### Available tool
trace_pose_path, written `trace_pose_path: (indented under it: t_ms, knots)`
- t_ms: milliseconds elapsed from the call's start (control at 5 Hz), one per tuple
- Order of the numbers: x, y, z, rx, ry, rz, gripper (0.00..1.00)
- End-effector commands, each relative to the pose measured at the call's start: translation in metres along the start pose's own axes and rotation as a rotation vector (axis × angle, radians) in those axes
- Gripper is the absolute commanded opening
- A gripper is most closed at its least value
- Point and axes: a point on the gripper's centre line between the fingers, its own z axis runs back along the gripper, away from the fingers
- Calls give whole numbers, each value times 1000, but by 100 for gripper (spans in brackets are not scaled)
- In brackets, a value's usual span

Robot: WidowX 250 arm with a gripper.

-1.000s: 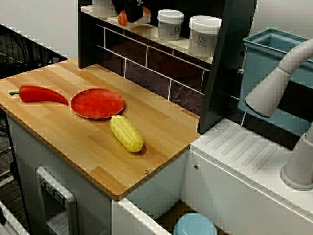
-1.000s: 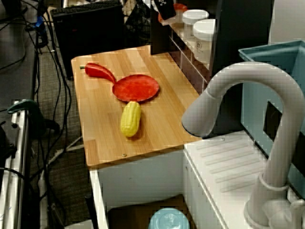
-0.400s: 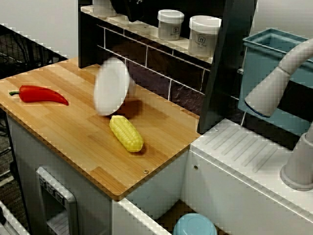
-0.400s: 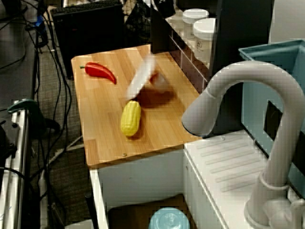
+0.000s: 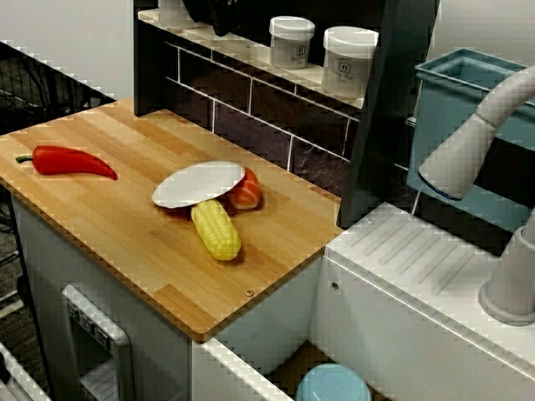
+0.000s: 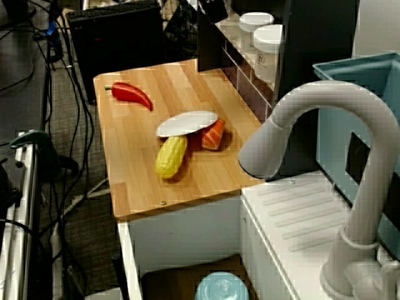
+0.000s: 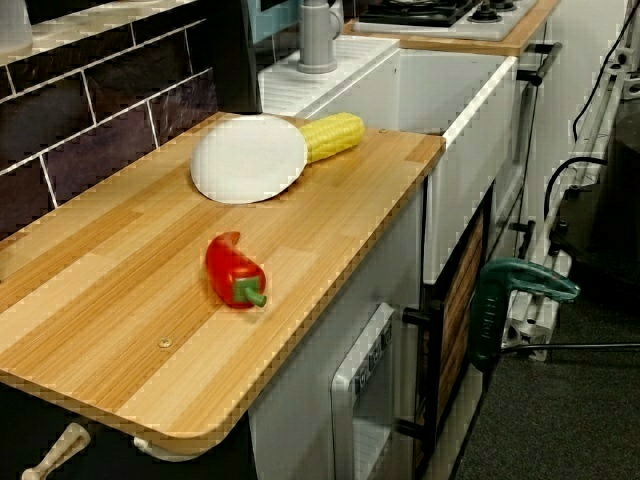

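End effector (image 5: 221,18) mostly cropped, opening unclear, above shelf (image 5: 251,57)

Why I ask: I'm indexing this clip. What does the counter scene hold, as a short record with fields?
tool: up at the shelf, dark, open or shut unclear
plate: white side up, tilted, over corn's end and orange piece
corn: lying on wooden counter, one end under plate
orange piece: beside corn, partly under plate
red pepper: on counter, apart from the rest
jars: at least three, white, on shelf

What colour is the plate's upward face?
White; the plate shows best in the low side view.
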Motion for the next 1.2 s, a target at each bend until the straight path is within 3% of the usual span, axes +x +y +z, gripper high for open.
trace_pose_path:
  t_ms: [0,400,1000]
  knots:
    - [-13,-2,25,21,-34,-25,100]
    - [-46,-10,23,21,-5,-67,100]
    - [-83,-39,-14,100,-31,-132,100]
